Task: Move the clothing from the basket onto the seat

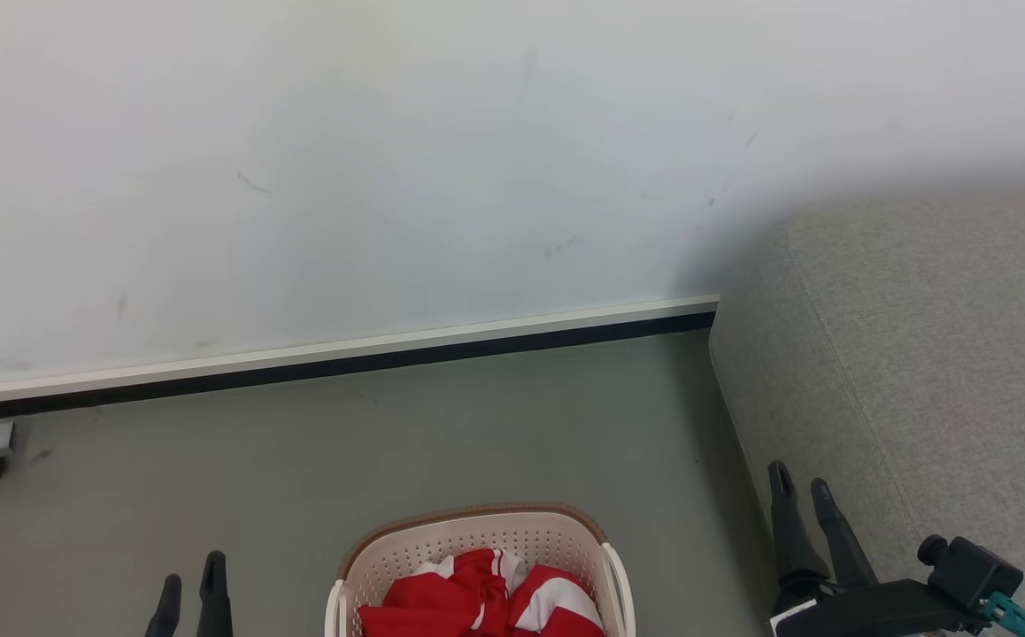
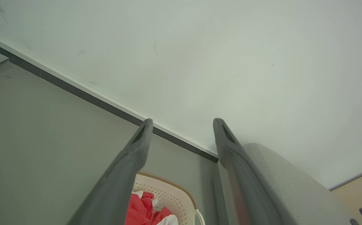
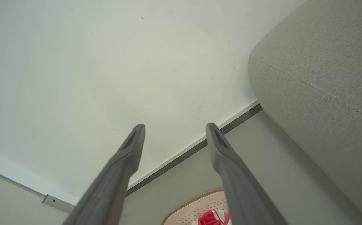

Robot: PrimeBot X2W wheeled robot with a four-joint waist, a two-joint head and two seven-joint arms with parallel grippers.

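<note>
Down on the floor (image 1: pixel 389 442), the clothing (image 1: pixel 477 594) sits in the basket (image 1: pixel 477 516) between my left pincer (image 1: pixel 192 571) and right pincer (image 1: pixel 799 478), both wide and empty so I can grab it for the seat (image 1: pixel 920 354).

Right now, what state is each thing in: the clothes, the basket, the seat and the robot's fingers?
clothing: bunched up inside the basket.
basket: upright on the floor, not yet emptied.
seat: no clothing on the visible part.
left fingers: open, holding nothing.
right fingers: open, holding nothing.
</note>
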